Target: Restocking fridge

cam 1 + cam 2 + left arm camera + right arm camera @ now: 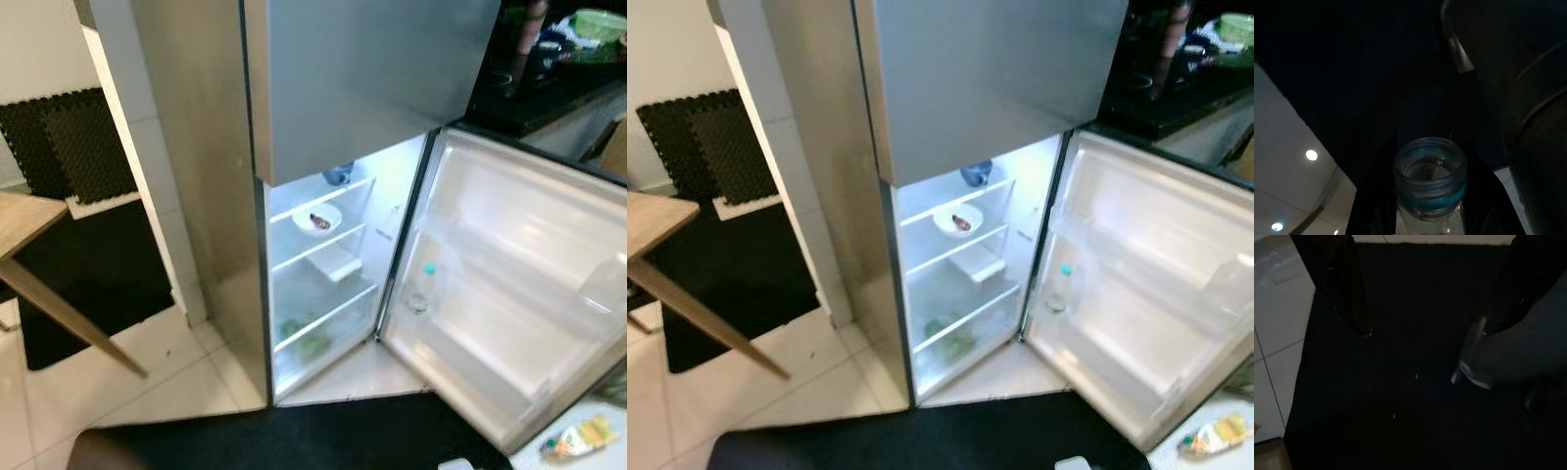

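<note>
Clamped between the two black fingers of the left gripper [1430,196] is a clear bottle [1431,181] with a blue-green ring round its neck. Its mouth has no cap on it, and I cannot tell how much is inside. The fingers press on both sides of the bottle, so the hold looks snug. Because the top is open, the bottle should stay upright all the way to the fridge [323,264], and the arm should go slowly so nothing spills.

Over a dark mat hangs the right gripper [1425,330]. Its fingers are spread wide and hold nothing.

Out in front stands the fridge, and its lower door [509,284] is swung wide open to the right of the fridge. A good place for the bottle may be the door rack, where another bottle with a blue cap [423,289] already stands. There looks to be room just beside it. The bottle should go in over the rack rail and come down straight, so it does not knock the other one.

Inside the fridge, a white bowl [317,219] with a bit of food sits on a shelf. Above it is something blue [338,174]. Green veggies [304,338] lie in the bottom drawer. A wooden table [39,264] stands well to the left of the fridge.
</note>
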Motion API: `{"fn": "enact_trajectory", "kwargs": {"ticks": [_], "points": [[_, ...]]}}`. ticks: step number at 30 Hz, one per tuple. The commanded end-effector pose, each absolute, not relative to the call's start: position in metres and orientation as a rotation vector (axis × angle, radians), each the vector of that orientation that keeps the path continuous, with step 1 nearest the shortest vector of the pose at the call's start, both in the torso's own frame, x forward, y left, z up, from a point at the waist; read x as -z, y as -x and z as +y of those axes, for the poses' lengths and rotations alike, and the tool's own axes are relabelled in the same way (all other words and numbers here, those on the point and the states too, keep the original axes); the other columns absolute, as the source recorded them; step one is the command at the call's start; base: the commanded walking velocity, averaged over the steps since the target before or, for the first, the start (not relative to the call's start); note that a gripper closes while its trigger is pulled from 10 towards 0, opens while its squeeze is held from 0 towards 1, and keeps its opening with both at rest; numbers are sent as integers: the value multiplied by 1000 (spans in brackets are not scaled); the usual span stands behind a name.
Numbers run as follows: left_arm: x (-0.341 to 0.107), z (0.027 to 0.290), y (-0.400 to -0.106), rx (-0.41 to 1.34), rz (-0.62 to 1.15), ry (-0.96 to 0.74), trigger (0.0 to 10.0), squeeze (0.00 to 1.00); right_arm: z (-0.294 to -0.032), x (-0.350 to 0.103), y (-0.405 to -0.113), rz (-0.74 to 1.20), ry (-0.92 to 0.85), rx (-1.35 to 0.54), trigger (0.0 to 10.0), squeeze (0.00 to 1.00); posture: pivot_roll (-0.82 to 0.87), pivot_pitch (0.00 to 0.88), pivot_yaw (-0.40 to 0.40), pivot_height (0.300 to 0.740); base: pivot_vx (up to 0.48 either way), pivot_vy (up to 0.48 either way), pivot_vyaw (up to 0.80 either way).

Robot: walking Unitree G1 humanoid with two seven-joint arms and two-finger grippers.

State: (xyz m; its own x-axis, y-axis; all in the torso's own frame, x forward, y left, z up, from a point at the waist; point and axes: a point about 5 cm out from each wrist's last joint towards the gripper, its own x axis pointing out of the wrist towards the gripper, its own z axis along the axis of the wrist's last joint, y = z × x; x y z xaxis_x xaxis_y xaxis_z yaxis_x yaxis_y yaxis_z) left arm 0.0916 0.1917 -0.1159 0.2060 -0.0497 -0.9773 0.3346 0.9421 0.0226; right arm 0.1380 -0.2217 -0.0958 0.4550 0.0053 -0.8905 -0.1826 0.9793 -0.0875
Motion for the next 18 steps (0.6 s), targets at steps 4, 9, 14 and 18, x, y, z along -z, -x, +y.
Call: {"fn": "enact_trajectory", "kwargs": {"ticks": [4, 9, 14, 18], "points": [[110, 176, -119, 296, 1224, -226, 10000, 0, -223, 99, -129, 1126, 180, -114, 10000, 0, -74, 0, -11, 740, 0, -433, 0], [110, 176, -119, 295, 1224, -224, 10000, 0, -224, 99, -129, 1134, 193, -123, 10000, 0, -75, 0, -13, 740, 0, -412, 0], [110, 176, -119, 278, 1221, -224, 10000, 0, -223, 99, -129, 1137, 186, -123, 10000, 0, -74, 0, -14, 740, 0, -158, -480], [110, 176, -119, 275, 1220, -225, 10000, 0, -223, 99, -129, 1137, 186, -124, 10000, 0, -74, 0, -14, 740, 0, 0, -800]]}}
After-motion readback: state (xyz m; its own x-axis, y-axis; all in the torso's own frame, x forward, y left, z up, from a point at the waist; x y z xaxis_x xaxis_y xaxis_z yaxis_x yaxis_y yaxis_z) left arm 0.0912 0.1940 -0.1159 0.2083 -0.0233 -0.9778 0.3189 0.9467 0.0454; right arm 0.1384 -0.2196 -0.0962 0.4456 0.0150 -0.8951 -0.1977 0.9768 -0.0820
